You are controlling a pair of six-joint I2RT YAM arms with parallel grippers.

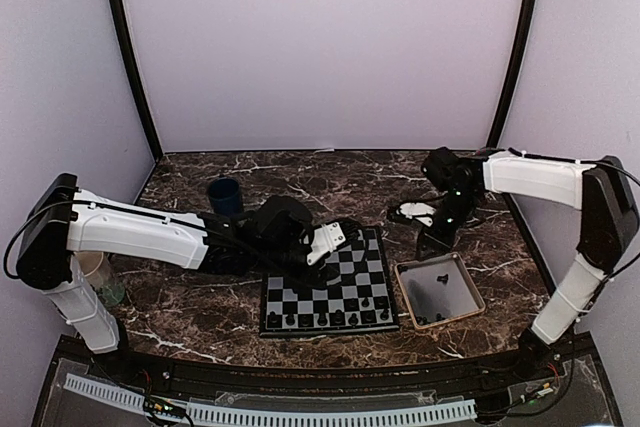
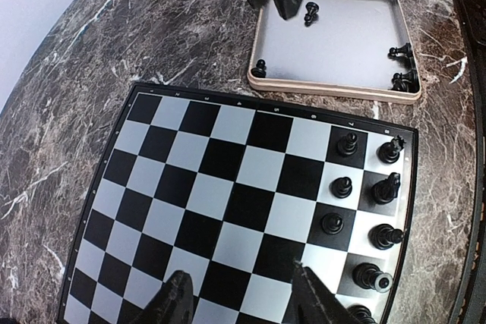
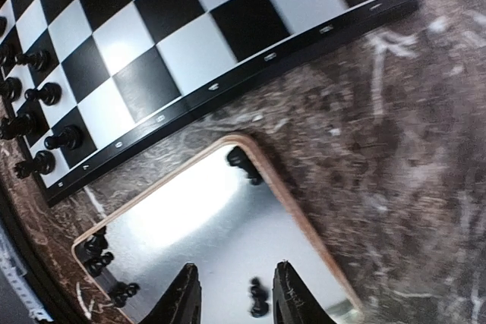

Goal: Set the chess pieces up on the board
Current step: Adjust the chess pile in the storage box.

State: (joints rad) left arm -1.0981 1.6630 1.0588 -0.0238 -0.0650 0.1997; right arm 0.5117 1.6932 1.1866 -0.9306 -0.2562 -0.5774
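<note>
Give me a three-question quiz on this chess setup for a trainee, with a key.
1. Fill in: in the top view, most chess pieces on the board line its ___ edge (upper/lower).
2. True or false: the left end effector is shut.
3. Pick one: the right end effector hangs over A the board, B the tray, C neither.
Key: 1 lower; 2 false, it is open; 3 B.

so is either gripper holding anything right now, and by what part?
Nothing held. Left gripper open over the board; right gripper open above a chess piece in the tray.
</note>
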